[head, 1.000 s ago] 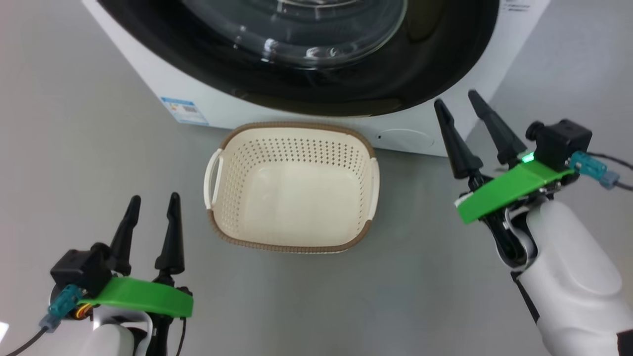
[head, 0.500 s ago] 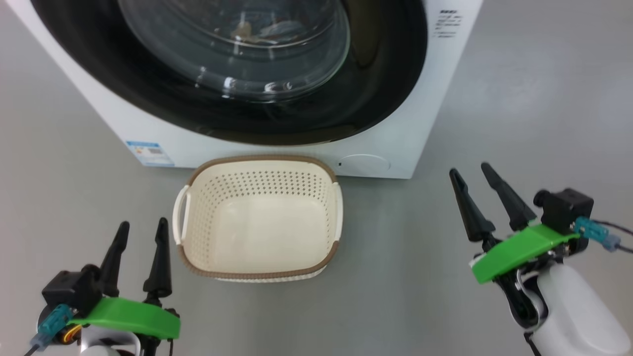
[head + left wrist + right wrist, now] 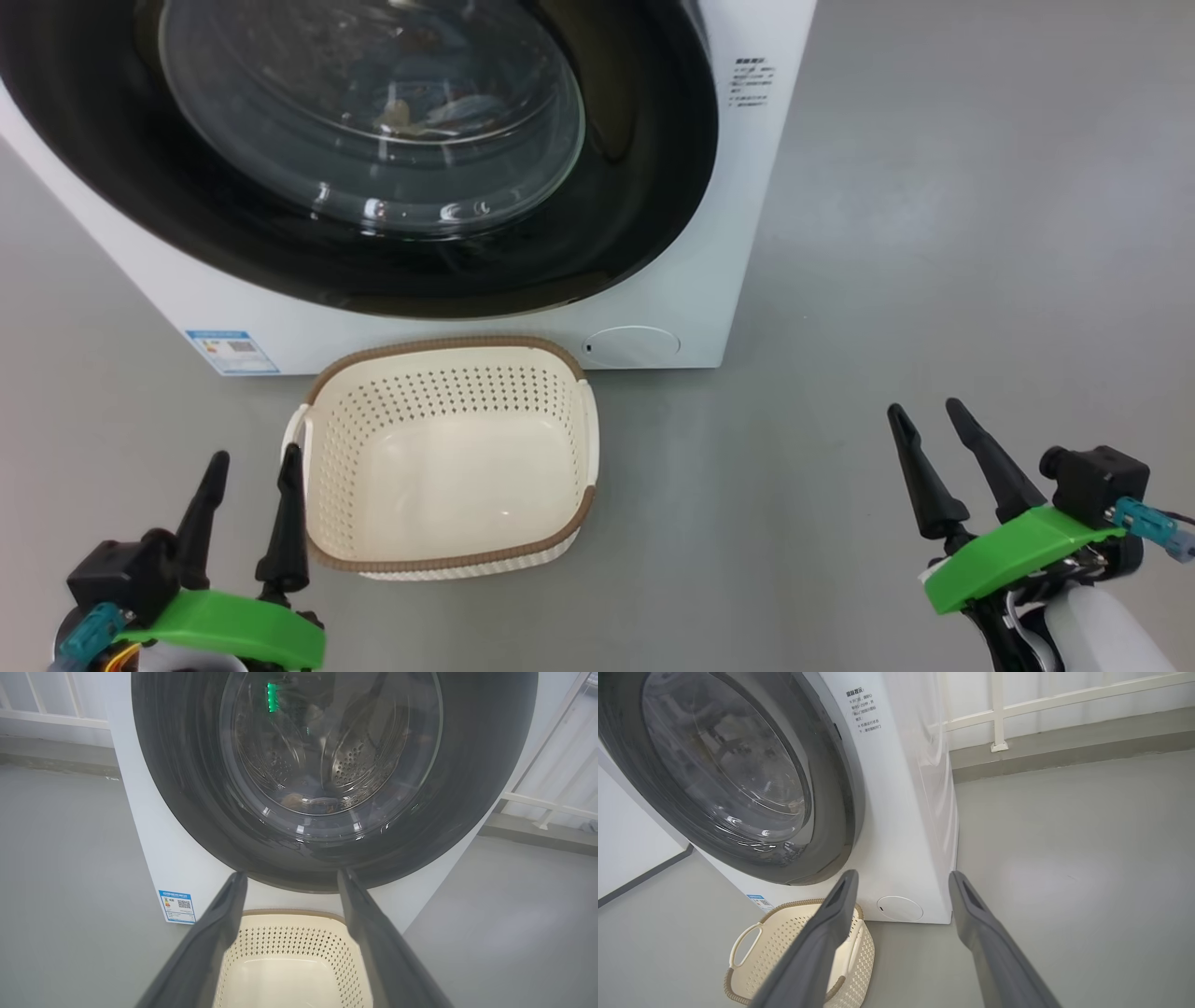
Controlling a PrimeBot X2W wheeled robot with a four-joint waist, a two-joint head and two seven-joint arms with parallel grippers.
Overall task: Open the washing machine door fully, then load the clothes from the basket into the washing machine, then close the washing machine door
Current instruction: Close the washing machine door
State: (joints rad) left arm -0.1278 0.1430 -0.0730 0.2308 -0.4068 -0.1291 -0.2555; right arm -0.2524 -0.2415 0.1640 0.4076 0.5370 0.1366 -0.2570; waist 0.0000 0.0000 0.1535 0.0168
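**Step in hand.** The washing machine door point(image 3: 373, 140) lies flat against the front of the washing machine point(image 3: 738, 233) in the upper left of the head view. In the right wrist view no gap shows between the black ring and the white cabinet. The basket point(image 3: 439, 347) stands on the floor point(image 3: 934, 233) just in front of the machine, at lower centre-left, below the door and between the blue sticker point(image 3: 231, 351) and the round cap point(image 3: 632, 345). Its inside is bare. A light-blue and brownish patch shows through the glass bowl, low in the drum. It is taken to be the clothes point(image 3: 439, 112), though the print is too blurred to confirm. Judged from this layout, opening, loading and closing are complete, and the task is at its end.

**Grippers.** The left gripper point(image 3: 257, 455) is at the lower left of the head view, beside the basket's near-left corner. Whether it touches the rim cannot be told. The right gripper point(image 3: 924, 407) is at the lower right, well apart from the basket and the machine. The jaws of both stand apart and carry nothing.

**Next move.**
1. No further handling of the clothes or the basket appears necessary.
2. Whether the latch has caught cannot be told from these views. If a check is wanted, press on the black ring, not on the glass.
3. Otherwise, keep both arms away from the door and the basket.
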